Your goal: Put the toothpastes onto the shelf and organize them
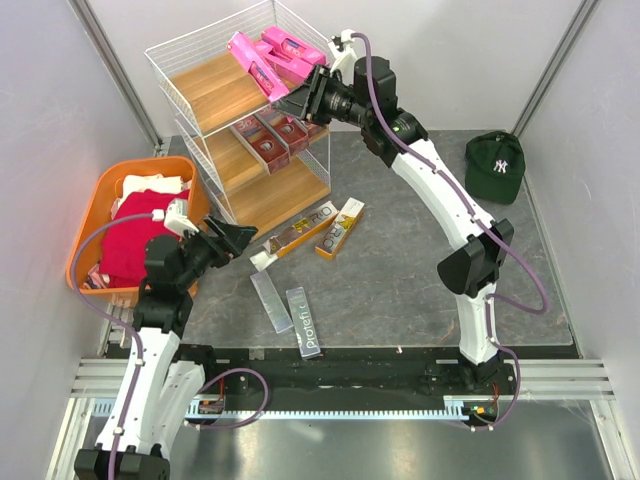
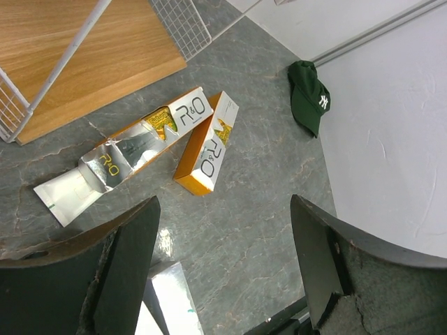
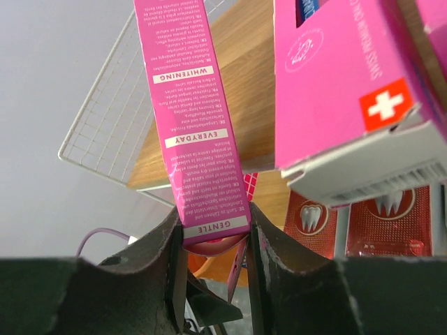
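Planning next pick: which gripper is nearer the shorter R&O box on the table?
Left. Left gripper hovers open well above the table, left of the shorter R&O box; right gripper is up at the shelf's top tier, shut on a pink toothpaste box.

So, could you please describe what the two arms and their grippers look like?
Both the left arm and the right arm have white links with black joint housings. A thin purple cable loops along each. The left gripper and the right gripper each have two broad, matte black fingers, scuffed at the edges.
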Controlling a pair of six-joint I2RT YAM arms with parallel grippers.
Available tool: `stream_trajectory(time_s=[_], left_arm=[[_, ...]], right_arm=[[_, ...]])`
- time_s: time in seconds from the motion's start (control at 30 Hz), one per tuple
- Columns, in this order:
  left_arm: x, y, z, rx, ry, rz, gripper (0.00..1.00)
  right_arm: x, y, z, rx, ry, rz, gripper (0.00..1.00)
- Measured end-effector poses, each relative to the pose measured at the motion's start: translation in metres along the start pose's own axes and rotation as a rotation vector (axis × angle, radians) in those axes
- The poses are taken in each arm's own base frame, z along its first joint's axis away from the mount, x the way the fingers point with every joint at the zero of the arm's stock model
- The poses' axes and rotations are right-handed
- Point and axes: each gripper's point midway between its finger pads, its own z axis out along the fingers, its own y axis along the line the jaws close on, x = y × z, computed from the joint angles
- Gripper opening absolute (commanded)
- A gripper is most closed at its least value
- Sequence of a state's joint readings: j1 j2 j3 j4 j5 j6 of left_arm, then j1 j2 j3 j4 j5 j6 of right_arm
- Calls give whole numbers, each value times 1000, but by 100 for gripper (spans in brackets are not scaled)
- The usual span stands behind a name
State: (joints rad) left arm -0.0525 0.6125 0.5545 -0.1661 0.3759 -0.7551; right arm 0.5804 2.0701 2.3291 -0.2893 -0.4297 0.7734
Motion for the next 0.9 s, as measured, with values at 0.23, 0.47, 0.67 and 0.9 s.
stream_trajectory(time_s=[0.23, 0.47, 0.67, 0.9], left_arm=[[-3, -5, 2, 11, 13, 3, 82], [-24, -24, 12, 40, 14, 17, 79], [-52, -54, 23, 105, 9, 44, 65], [-82, -94, 25, 207, -20, 100, 64]], right_arm=[[-4, 4, 6, -63, -8, 36, 59], [-14, 16, 6, -147, -28, 66, 72], [-19, 16, 3, -213, -28, 117, 91], [-9, -1, 5, -227, -7, 157, 98]])
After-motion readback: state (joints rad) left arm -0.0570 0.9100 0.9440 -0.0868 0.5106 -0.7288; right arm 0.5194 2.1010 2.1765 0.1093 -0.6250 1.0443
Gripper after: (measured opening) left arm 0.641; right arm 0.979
